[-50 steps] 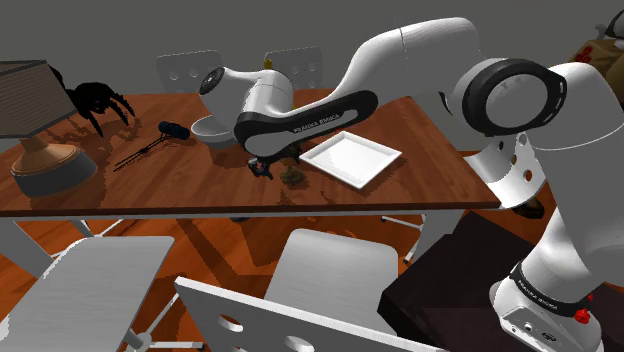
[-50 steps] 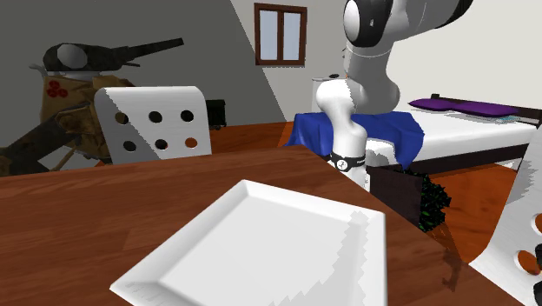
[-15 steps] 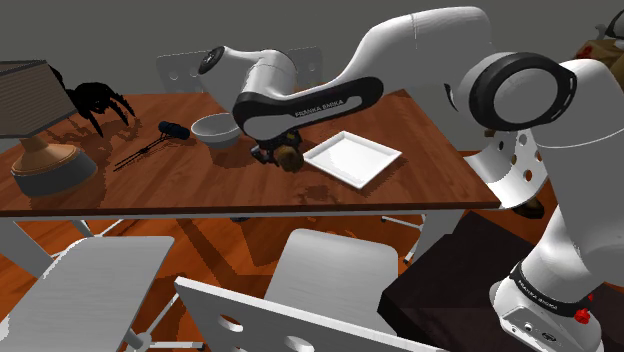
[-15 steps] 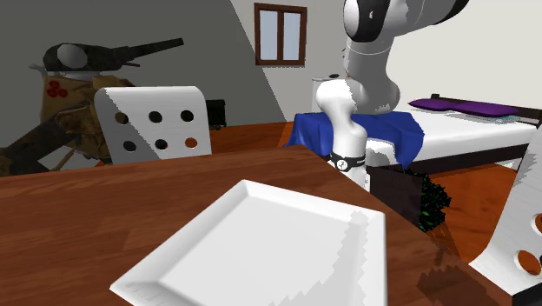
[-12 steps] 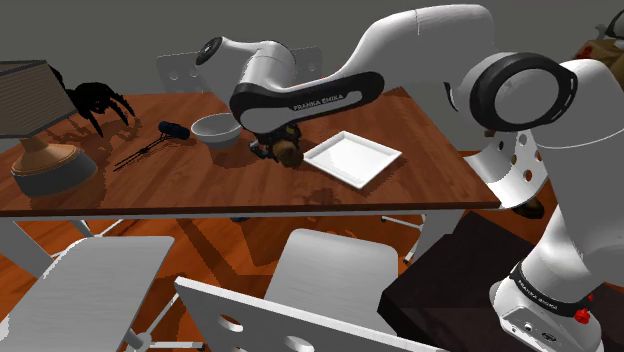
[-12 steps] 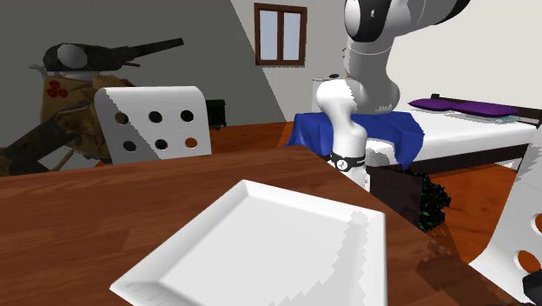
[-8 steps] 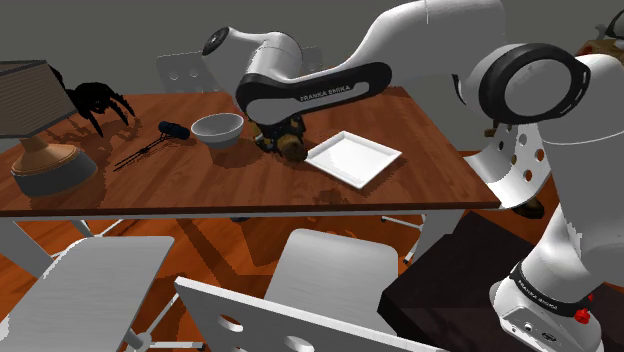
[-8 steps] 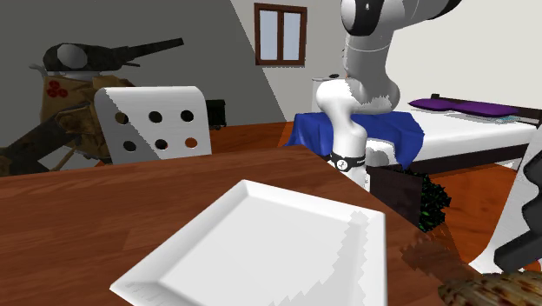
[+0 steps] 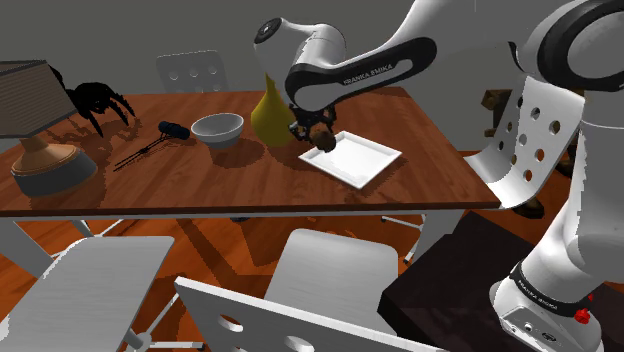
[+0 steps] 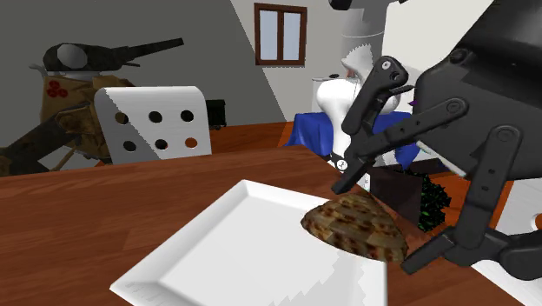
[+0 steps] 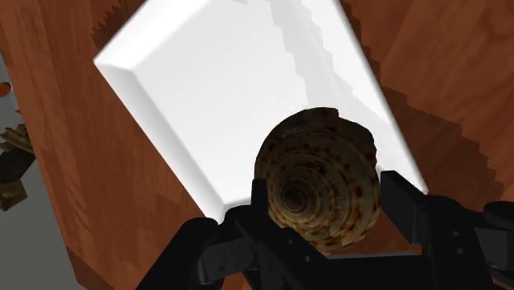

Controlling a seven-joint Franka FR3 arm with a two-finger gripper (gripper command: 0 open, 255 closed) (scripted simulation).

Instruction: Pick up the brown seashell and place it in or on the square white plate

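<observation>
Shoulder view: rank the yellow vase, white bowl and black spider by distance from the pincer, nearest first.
1. Yellow vase, just to the view's left of the pincer.
2. White bowl, farther left.
3. Black spider, at the far left.

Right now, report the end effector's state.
End effector: closed on the brown seashell, holding it over the edge of the square white plate.

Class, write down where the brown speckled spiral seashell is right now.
The brown speckled spiral seashell is clasped in the black gripper, over the shoulder view's left corner of the square white plate, near the yellow vase.
</observation>
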